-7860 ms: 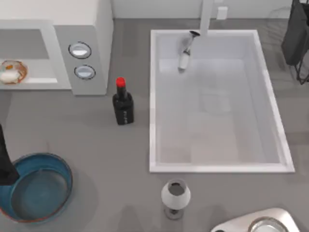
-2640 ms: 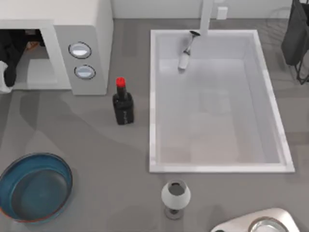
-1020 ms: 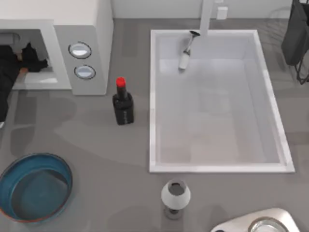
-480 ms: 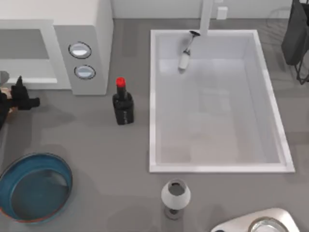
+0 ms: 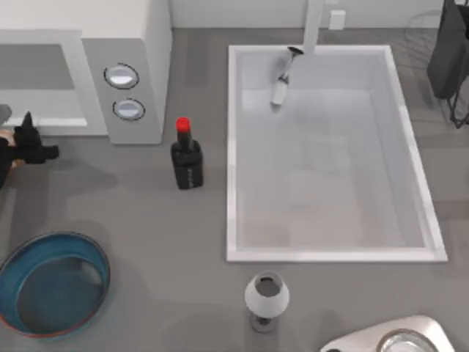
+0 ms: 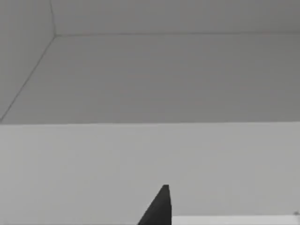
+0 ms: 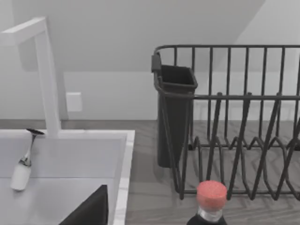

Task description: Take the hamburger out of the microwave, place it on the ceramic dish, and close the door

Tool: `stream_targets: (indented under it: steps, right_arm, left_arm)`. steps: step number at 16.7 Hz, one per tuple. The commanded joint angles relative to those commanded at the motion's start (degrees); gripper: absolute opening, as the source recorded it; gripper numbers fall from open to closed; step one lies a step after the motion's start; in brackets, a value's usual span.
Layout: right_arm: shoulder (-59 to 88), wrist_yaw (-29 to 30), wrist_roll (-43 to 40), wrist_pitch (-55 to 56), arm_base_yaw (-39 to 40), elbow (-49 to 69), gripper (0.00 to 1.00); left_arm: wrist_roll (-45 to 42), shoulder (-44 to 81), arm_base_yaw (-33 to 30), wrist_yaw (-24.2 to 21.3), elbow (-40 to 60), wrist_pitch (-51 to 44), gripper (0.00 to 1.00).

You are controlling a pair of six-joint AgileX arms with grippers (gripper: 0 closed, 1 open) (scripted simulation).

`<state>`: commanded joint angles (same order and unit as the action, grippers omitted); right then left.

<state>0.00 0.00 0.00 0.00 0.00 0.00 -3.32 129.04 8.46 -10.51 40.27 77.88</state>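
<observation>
The microwave [image 5: 132,44] stands at the back left, its cavity open toward the front and bare inside. Its door is out of view. My left gripper [image 5: 29,143] hovers just in front of the cavity at the table's left edge. A small tan piece of the hamburger [image 5: 6,136] shows against it, and the gripper is shut on it. The ceramic dish [image 5: 51,282], blue with a brownish rim, sits at the front left, well in front of the gripper. One dark fingertip [image 6: 159,208] shows in the left wrist view against pale walls. A dark part of my right gripper [image 7: 91,211] shows in the right wrist view.
A black bottle [image 5: 187,158] with a red cap stands right of the microwave. The white sink [image 5: 231,147] with its faucet [image 5: 314,26] takes up the middle and right. A grey-white goblet [image 5: 266,297] stands at the front. A black dish rack [image 7: 234,122] is at the back right.
My left gripper has drawn back out of the microwave cavity toward the table's front, bringing the hamburger with it. The cavity is now bare. Over the last half second it barely shifted.
</observation>
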Motion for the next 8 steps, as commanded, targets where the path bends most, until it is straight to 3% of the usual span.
stream_targets:
  steps: [8]
  right_arm:
    - [0.0, 0.0, 0.0, 0.0, 0.0, 0.0, 1.00]
  left_arm:
    - [-0.1, -16.4, 0.0, 0.2, 0.1, -16.6, 0.00]
